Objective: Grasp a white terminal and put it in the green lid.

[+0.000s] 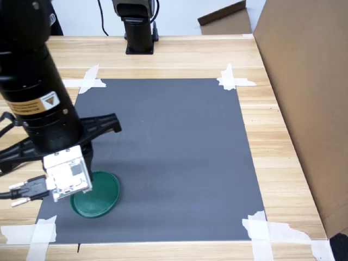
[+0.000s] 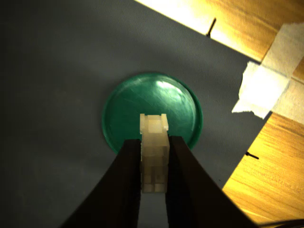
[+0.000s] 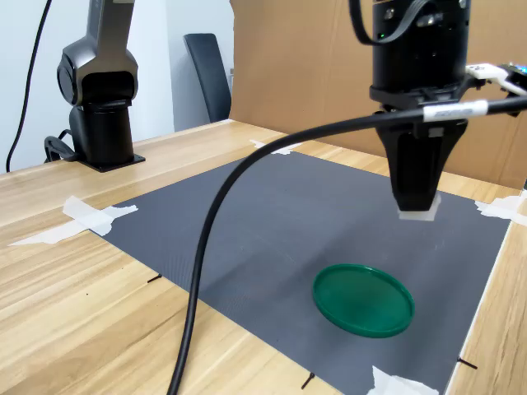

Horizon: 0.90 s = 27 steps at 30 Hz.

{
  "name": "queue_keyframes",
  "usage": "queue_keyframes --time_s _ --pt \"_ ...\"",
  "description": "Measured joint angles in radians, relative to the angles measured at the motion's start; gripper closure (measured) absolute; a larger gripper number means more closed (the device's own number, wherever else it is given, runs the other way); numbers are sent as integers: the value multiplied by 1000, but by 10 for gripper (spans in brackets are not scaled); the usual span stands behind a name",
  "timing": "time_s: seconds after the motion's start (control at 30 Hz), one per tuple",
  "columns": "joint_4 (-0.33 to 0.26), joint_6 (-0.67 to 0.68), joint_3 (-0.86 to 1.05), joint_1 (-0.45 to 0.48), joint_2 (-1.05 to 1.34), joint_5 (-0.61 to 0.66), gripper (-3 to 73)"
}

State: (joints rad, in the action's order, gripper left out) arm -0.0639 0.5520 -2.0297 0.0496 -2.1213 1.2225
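White and slightly see-through, the white terminal (image 2: 154, 156) sits pinched between your gripper (image 2: 154, 183) fingers (image 2: 127, 180), which are clamped on its sides. You're holding it in the air above the green lid (image 2: 152, 110), seen in the wrist view. That lid lies flat on the grey mat (image 1: 179, 141), near a taped corner (image 2: 263, 90), on the wooden table (image 3: 74, 313).

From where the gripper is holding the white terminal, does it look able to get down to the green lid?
Probably yes. The gripper holds the white terminal between its fingers, hanging above the green lid. In the wrist view the lid lies directly beneath, empty, with grey mat around it and a taped corner nearby.
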Motion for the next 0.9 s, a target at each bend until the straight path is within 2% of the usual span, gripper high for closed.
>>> queue_keyframes --time_s 0.07,0.2,0.3,0.4,0.63,0.73,0.8,0.83,0.87,0.9 --pt "2 47 27 38 0 -2 613" --pt "18 97 102 43 0 -2 613" --pt "31 106 154 43 0 -5 613" --pt "64 108 208 43 0 -83 613" --pt "64 111 208 43 -9 -109 613" --pt "64 117 208 43 -16 -109 553" --pt "64 120 208 43 -23 -109 480" --pt "64 122 208 43 -29 -114 313" --pt "64 122 208 43 -29 -125 227" --pt "64 122 208 43 -29 -128 188"
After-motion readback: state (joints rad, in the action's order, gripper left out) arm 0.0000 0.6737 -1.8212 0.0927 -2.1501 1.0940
